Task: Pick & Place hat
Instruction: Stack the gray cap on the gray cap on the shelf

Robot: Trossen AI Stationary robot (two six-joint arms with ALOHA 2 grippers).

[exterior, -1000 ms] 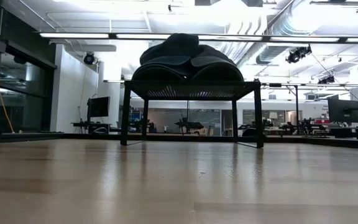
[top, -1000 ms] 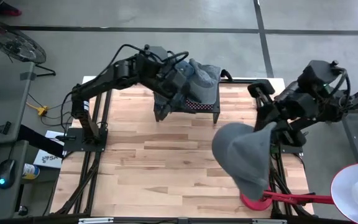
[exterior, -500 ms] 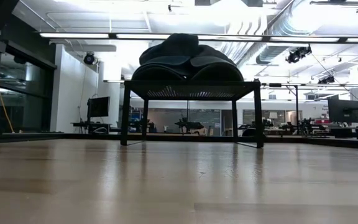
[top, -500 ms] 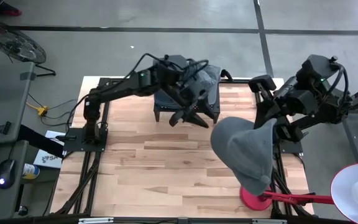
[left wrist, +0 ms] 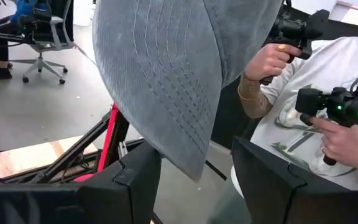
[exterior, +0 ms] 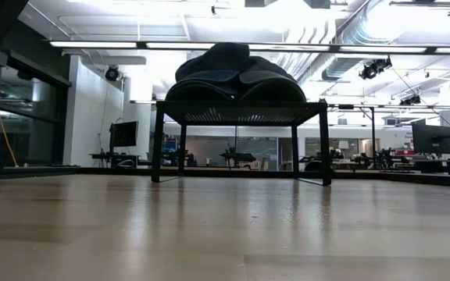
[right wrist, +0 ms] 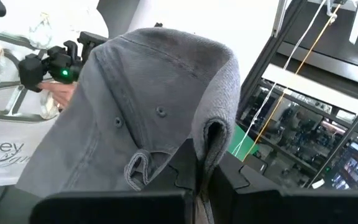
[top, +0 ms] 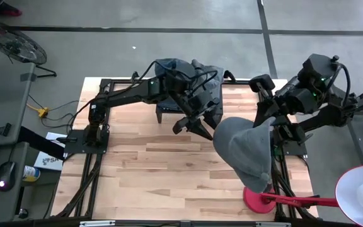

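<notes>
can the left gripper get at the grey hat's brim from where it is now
Probably yes: the left gripper is open, nothing sits between it and the grey hat, and its wrist view shows the brim just ahead.

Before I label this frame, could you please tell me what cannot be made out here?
- Low view: neither arm nor the grey cap shows.
- High view: the right gripper's fingertips are covered by the cap.
- Low view: what the dark heap on the black stand is; backlit.
- Left wrist view: the person's face is cut off.
</notes>
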